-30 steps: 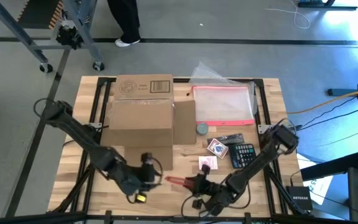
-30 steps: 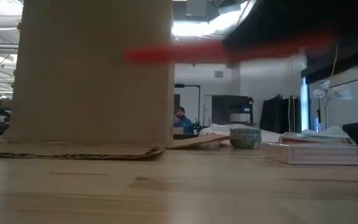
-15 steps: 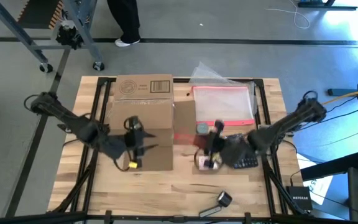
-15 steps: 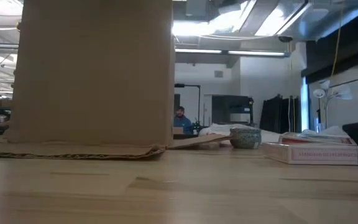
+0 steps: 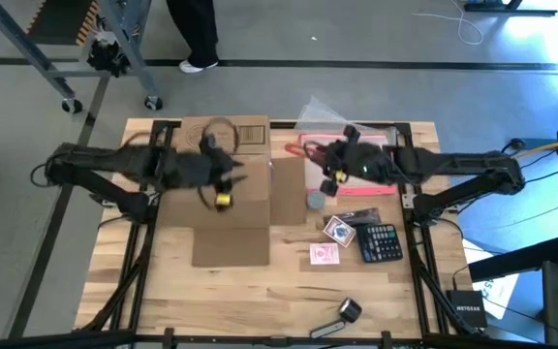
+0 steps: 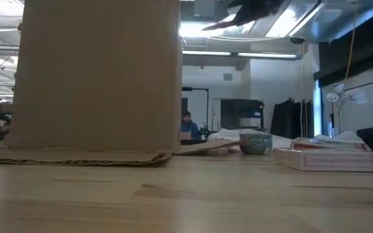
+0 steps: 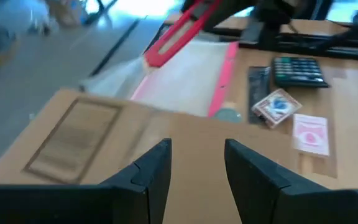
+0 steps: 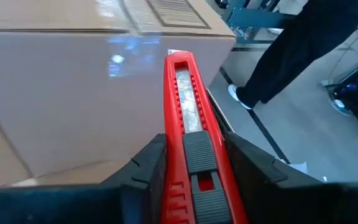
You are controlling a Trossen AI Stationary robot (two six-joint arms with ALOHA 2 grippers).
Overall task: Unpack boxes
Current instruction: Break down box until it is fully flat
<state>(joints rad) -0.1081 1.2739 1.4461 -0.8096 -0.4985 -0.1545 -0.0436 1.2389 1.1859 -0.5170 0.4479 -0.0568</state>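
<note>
The brown cardboard box [image 5: 223,167] stands on the left half of the table [image 5: 260,291], its top looking unopened from above, with one flap lying flat on the wood toward the near edge and another on its right side. In the left wrist view the top face reads as one unbroken surface, but the box is already open at its underside.

The right gripper [image 5: 329,160] hangs above the table just right of the box, over the clear pouch with the pink-red edge [image 5: 349,160], and it is clamped on a red utility knife [image 8: 188,134]. In the right wrist view the knife points toward the box's side wall. The left gripper [image 5: 219,184] hovers over the top of the box with its fingers [image 7: 151,171] apart and nothing between them.

Several things already lie beside the box: a small round tin [image 5: 315,201], a calculator [image 5: 380,241], two packs of playing cards [image 5: 338,231] and a dark small object [image 5: 349,310] near the front edge. Whether they came from this box the views do not show.

As a judgement, the task is under way: the knife is in hand, the box has already been opened.
</note>
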